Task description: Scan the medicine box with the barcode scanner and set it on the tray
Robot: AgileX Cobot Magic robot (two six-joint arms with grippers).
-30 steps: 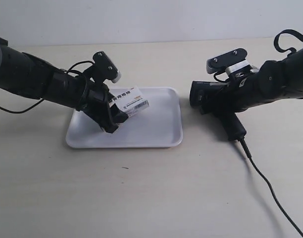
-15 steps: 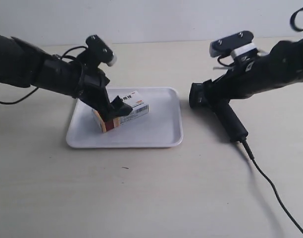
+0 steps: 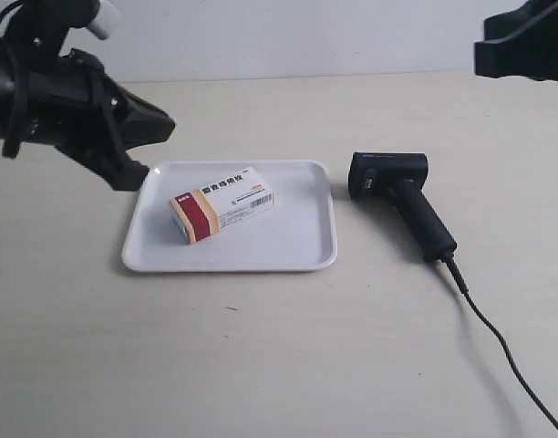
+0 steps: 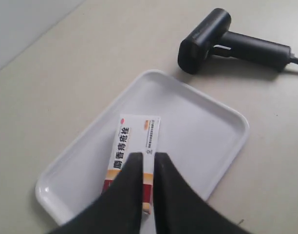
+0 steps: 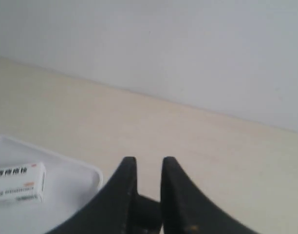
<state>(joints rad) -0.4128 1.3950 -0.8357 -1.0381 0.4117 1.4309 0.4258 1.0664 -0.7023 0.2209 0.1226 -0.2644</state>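
The medicine box (image 3: pixel 222 203) lies flat and free on the tray (image 3: pixel 306 258), its red and tan end toward the front left. The barcode scanner (image 3: pixel 402 196) rests on the table to the right of the tray, cable trailing toward the front. In the left wrist view my left gripper (image 4: pixel 148 158) hovers above the medicine box (image 4: pixel 134 141) with its fingers nearly together, holding nothing. My right gripper (image 5: pixel 149 162) is raised high, fingers close together and empty; a dark part of the barcode scanner (image 5: pixel 148 210) shows below them. The right arm (image 3: pixel 525 46) is mostly out of the exterior view.
The scanner's thin cable (image 3: pixel 498 342) runs across the table toward the front right corner. A pale wall (image 3: pixel 288 36) stands behind the table. The left arm (image 3: pixel 69 100) hangs above the table's back left, beside the tray's corner.
The left gripper let go of the medicine box on the tray and pulled up and back to the left. The right gripper released the scanner onto the table and lifted away to the upper right.
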